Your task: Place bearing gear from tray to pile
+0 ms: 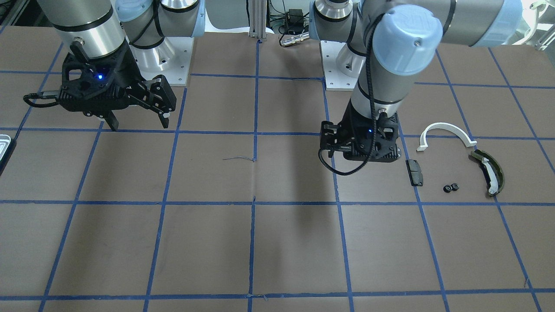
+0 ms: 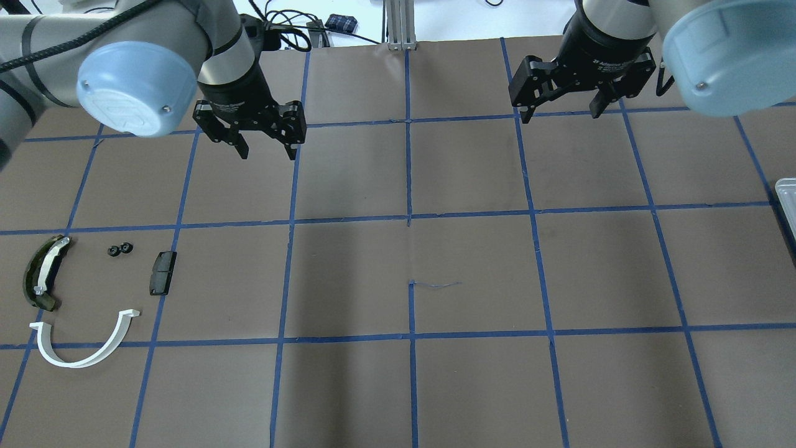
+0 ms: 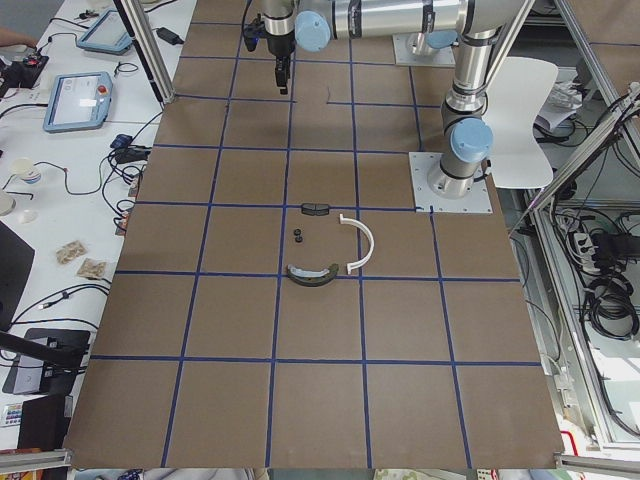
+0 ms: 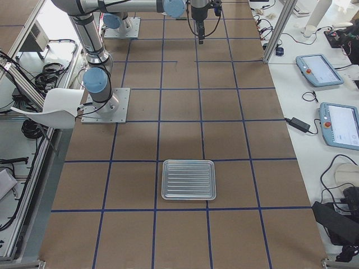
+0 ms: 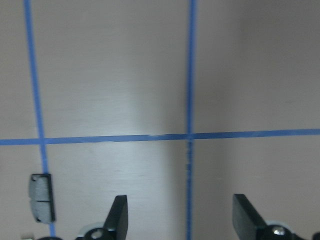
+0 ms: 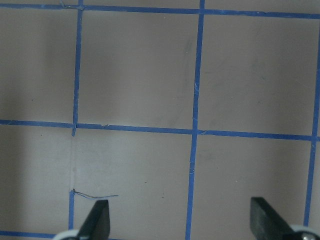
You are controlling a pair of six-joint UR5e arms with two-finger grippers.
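Left gripper (image 2: pixel 268 153) and right gripper (image 2: pixel 559 116) hang over the desk, jaws spread and empty. The gear (image 2: pixel 120 249) lies in the pile (image 2: pixel 40 280) near the left edge; the tray (image 4: pixel 188 179) sits by the right edge.

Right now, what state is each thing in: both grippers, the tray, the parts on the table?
left gripper: open, empty, above the table
right gripper: open, empty, above the table
tray: flat on the table, empty
two small black round parts: on the table, side by side
black block: lying flat
white arc: lying flat
olive curved piece: lying on the table
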